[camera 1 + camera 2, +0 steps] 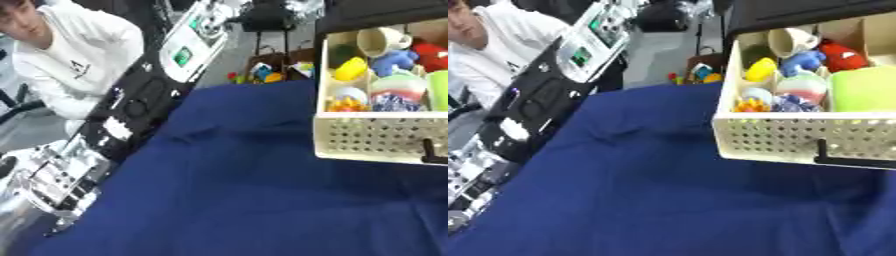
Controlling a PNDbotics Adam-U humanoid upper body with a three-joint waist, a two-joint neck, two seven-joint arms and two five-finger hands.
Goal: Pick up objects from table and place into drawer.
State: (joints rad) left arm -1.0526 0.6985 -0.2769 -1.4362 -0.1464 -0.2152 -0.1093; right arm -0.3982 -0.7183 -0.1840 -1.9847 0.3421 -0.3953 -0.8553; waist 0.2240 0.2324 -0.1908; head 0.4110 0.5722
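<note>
- A cream-coloured perforated drawer [798, 137] stands pulled open at the upper right, hanging out over a table covered in deep blue cloth [245, 190].
- A black handle [842, 157] runs along the drawer's front wall.
- The drawer is divided into compartments and already holds many things: a cream ceramic mug [382, 41] lying on its side at the back, a yellow rounded toy [351, 68] in front of it, a blue soft toy [395, 60] and a red soft toy [842, 57] to its right.
- Nearer the front sit a white bowl with a pink and green rim [801, 86], a small orange and yellow toy [752, 105] in the front left corner, and a lime-green cup [866, 89] at the right edge.
- Neither robot hand shows in either view, so the state of their fingers cannot be told.
- No loose object can be seen on the visible part of the blue cloth; the task's things in sight are all inside the drawer.
- As a judgement, the placing looks largely done. The next move would call for checking the table outside the view for anything left over.
</note>
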